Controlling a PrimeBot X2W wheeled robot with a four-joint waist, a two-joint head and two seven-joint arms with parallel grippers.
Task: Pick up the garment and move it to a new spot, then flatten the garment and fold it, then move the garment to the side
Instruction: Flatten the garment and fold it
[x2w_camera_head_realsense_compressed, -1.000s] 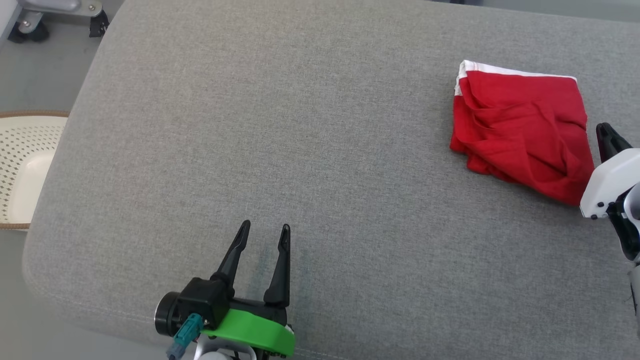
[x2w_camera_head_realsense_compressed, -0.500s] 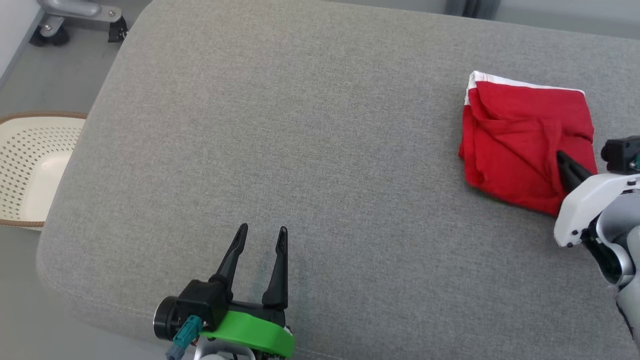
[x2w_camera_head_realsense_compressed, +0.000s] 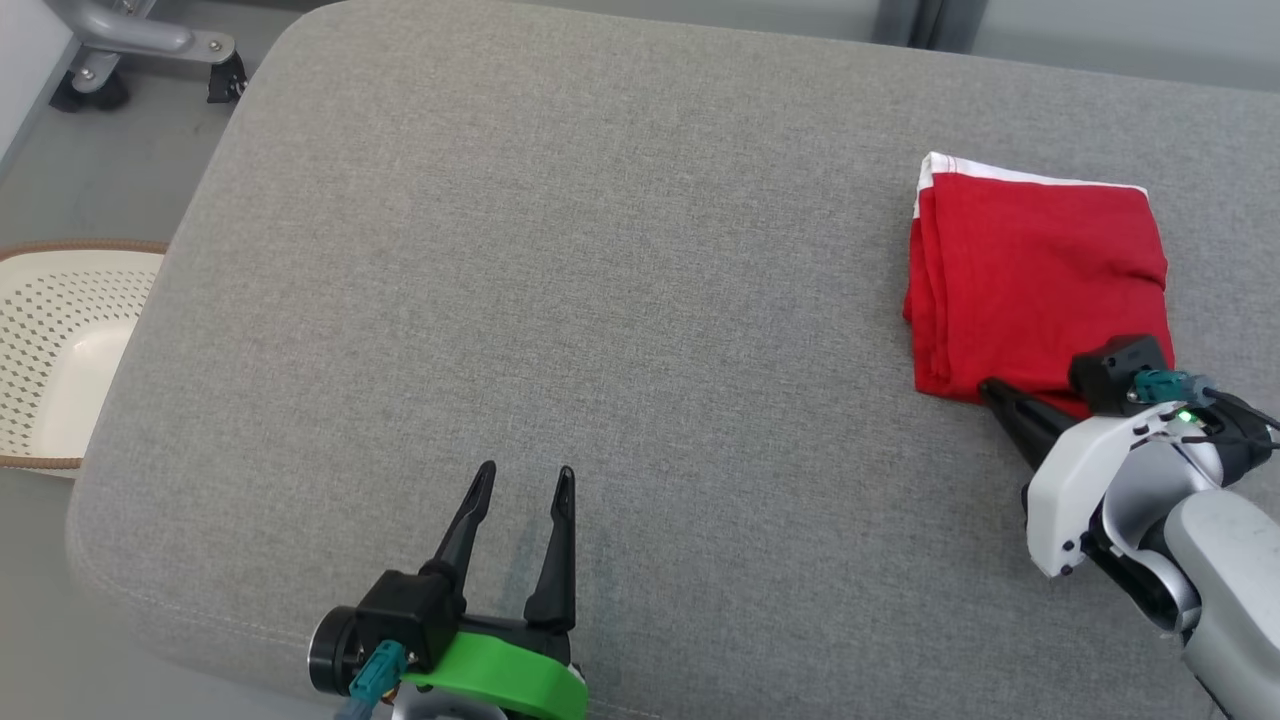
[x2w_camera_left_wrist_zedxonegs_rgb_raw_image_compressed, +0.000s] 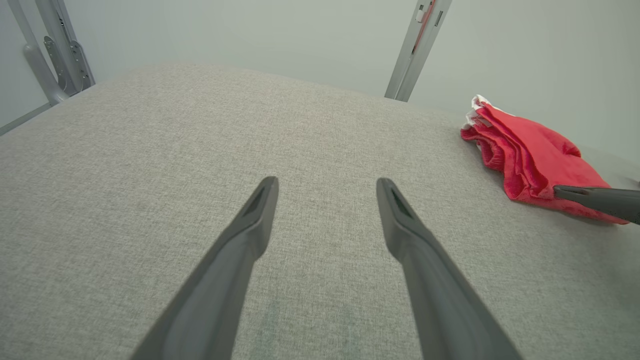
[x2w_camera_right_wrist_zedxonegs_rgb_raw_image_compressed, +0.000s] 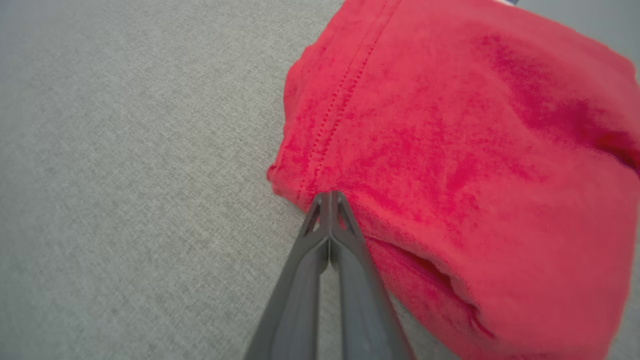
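Since a second earlier the right gripper (x2w_camera_head_realsense_compressed: 988, 388) had slid to the near corner of the folded red garment (x2w_camera_head_realsense_compressed: 1035, 270) at the right of the grey cushion (x2w_camera_head_realsense_compressed: 600, 250), closed tight against its hem, probably smoothing its folds; the left gripper (x2w_camera_head_realsense_compressed: 525, 478) waited wide open

A broad grey fabric cushion (x2w_camera_head_realsense_compressed: 640, 250) with rounded corners spreads across the head view; a smooth grey floor (x2w_camera_head_realsense_compressed: 70, 180) lies off its left edge; there, just beside the cushion, stands a cream perforated basket (x2w_camera_head_realsense_compressed: 50, 340) with a brown rim; a grey metal leg (x2w_camera_head_realsense_compressed: 130, 35) on black casters stands near the far left corner; behind rises a plain pale wall (x2w_camera_left_wrist_zedxonegs_rgb_raw_image_compressed: 250, 30), a metal post (x2w_camera_left_wrist_zedxonegs_rgb_raw_image_compressed: 417, 50) before it; the light is soft and even.
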